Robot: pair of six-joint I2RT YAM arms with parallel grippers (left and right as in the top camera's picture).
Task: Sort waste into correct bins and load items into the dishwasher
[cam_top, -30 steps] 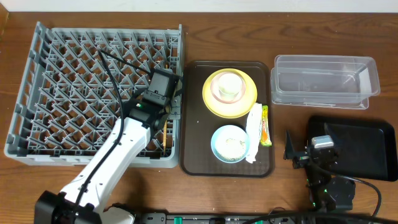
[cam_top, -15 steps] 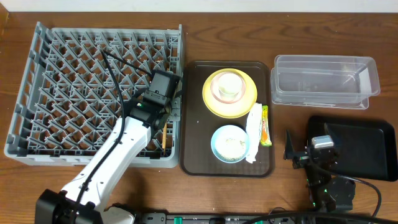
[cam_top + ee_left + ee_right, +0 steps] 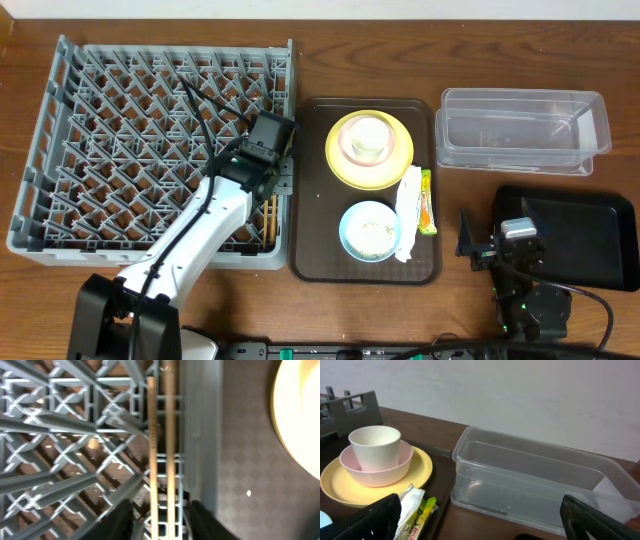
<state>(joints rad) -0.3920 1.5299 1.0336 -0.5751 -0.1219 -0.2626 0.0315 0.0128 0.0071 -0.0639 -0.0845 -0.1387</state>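
Two thin wooden chopsticks (image 3: 162, 450) lie in the grey plastic dish rack (image 3: 100, 250) between the parted fingers of the left hand (image 3: 162, 525), right hand (image 3: 482, 520) wide and empty, but the round yellow plate (image 3: 340, 165), light blue bowl (image 3: 370, 232) and crumpled white paper wrapper (image 3: 408, 212) wait on the dark brown tray (image 3: 312, 200).

Grey dish rack (image 3: 120, 150), its pegs a criss-cross lattice; brown wood-grain bench (image 3: 470, 50); two pale tan wooden chopsticks (image 3: 170, 435). The serving tray (image 3: 318, 215) is dark brown with a fine chequered texture. Also pictured: yellow plate (image 3: 422, 467), pale pink bowl (image 3: 390, 467), white cup (image 3: 374, 445), light blue bowl (image 3: 345, 232) flecked with white scraps (image 3: 372, 232), white wrapper (image 3: 409, 205), orange-yellow-green packet (image 3: 427, 205), clear tub (image 3: 525, 130), black tray (image 3: 590, 240), white arm (image 3: 200, 230).
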